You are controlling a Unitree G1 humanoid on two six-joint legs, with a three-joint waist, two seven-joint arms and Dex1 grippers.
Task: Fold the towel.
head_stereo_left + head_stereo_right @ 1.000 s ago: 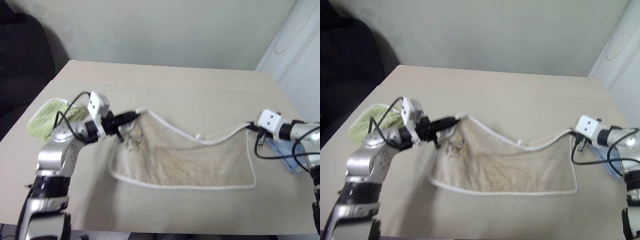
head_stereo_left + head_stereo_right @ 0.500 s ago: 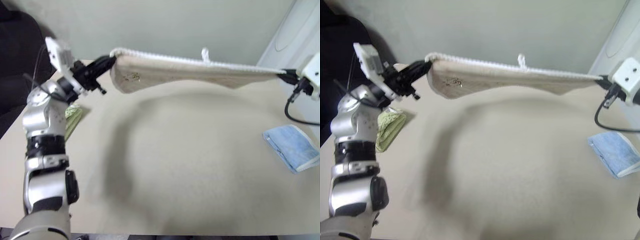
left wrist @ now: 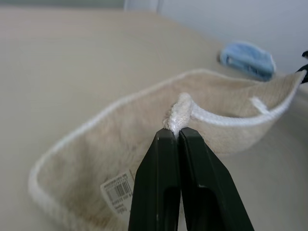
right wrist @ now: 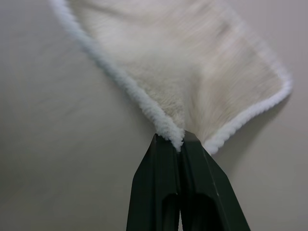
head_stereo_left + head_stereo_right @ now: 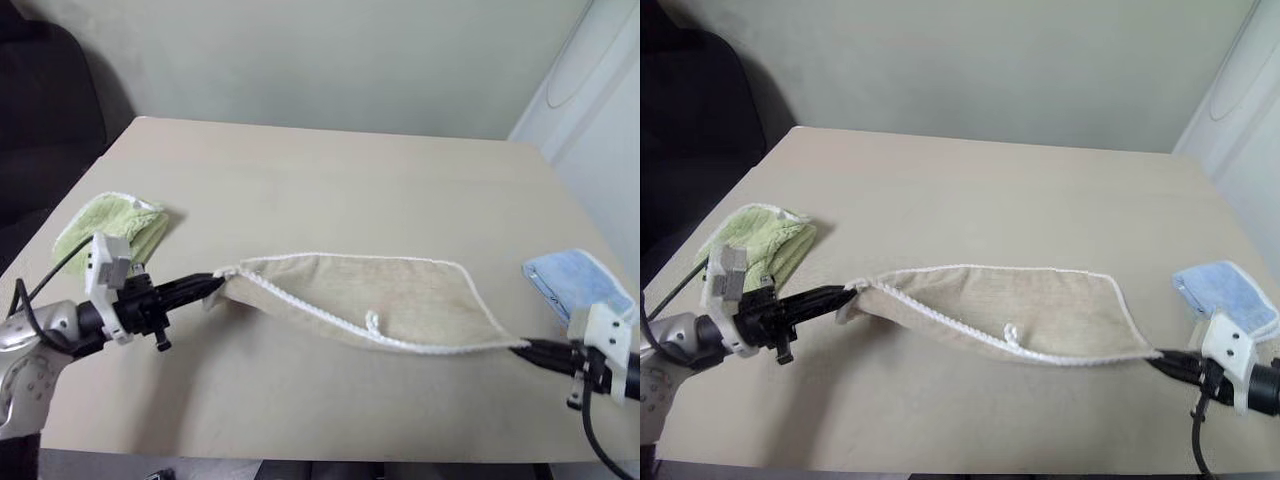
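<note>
left gripper point(image 5: 212, 284) pinching towel point(image 5: 400, 305) corner | right gripper point(image 5: 522, 347) pinching opposite corner | corded edge sags between

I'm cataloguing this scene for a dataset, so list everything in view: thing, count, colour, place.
towel: one, beige with white corded edging, stretched between both grippers, sagging onto the table's near half.
green cloth: one, light green, table's left edge.
blue cloth: one, light blue, table's right edge.
table: one, tan.
chair: one, dark, far left.
left gripper: black fingers, shut on the towel's left corner.
right gripper: black fingers, shut on the towel's right corner.
</note>
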